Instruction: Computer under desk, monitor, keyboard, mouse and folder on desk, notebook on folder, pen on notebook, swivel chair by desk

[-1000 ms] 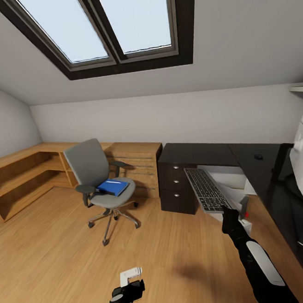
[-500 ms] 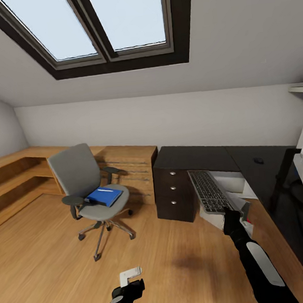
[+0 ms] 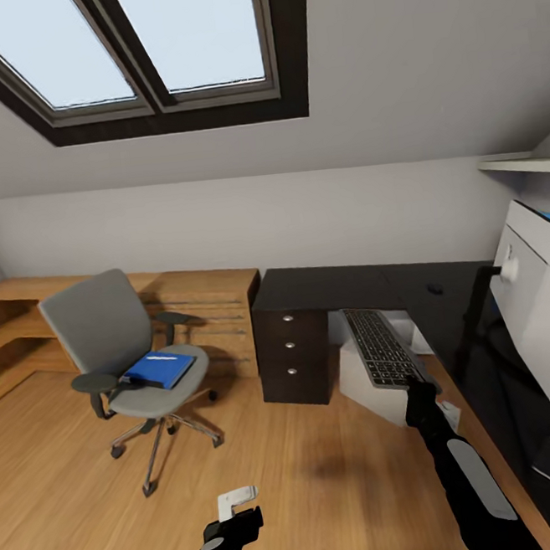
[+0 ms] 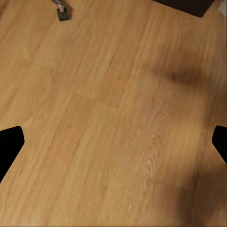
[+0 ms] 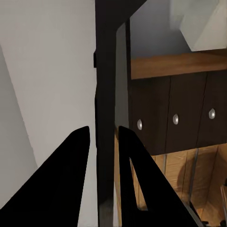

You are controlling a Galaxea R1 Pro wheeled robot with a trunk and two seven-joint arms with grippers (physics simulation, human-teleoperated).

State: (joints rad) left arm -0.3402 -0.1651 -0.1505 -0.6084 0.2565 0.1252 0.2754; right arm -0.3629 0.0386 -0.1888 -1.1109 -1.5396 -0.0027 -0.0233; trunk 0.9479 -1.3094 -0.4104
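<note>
Room: grey-walled bedroom with a sloped ceiling, a dark-framed skylight and a light wood plank floor.
Head view, desk: the long glossy black L-shaped desk stands against the far wall with its dark three-drawer unit below; a tiny dark oval mouse already lies on its top.
Head view, keyboard: the slim grey keyboard with black keys hangs off the desk's front, pinched at its near end by the right gripper, likely being carried up to the top.
Head view, chair: the grey upholstered swivel chair stands well apart from the desk, the flat bright blue folder on its seat with a slim white pen on it, so those steps remain.
Head view, left gripper: the left gripper hovers low over the floor, idle.
Left wrist view: fingertips are spread wide over bare planks, holding nothing.
Right wrist view: dark fingers are pressed onto the keyboard's thin edge, with the drawers beyond.
</note>
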